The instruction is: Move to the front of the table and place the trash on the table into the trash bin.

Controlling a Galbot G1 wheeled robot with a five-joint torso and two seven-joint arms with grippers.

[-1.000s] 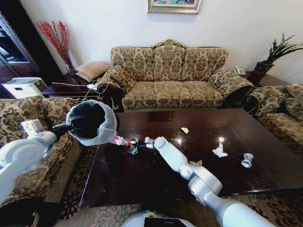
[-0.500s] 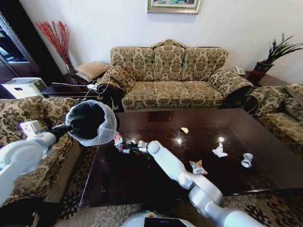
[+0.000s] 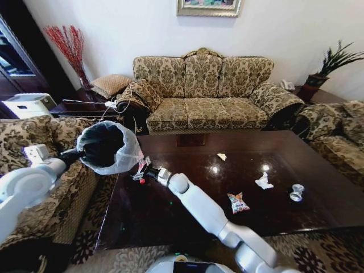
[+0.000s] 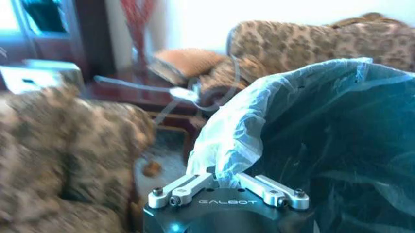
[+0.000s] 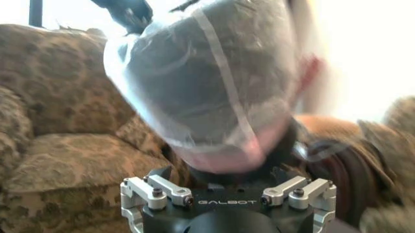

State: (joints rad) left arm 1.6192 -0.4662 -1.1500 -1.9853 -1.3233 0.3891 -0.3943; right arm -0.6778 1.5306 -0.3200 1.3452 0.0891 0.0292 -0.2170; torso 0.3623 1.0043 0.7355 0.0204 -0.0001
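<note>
The left gripper [image 4: 224,187] clamps the rim of the trash bin [image 3: 107,147], holding it tilted at the table's [image 3: 170,210] left edge. The right gripper [image 3: 142,169] is open just beside the bin's mouth.

The large, dark, glossy reddish-brown wooden coffee table [image 3: 187,210] carries scattered litter — a red-and-white snack wrapper [image 3: 238,202] toward its near edge, a crumpled white tissue [image 3: 263,181], a small silvery-white cup [image 3: 296,193] near the right end, and a tiny pale scrap [image 3: 222,156] farther back.

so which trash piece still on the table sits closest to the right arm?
The red-and-white snack wrapper, lying just beside the right arm's forearm. The white tissue, silvery cup and pale scrap lie farther off.
</note>
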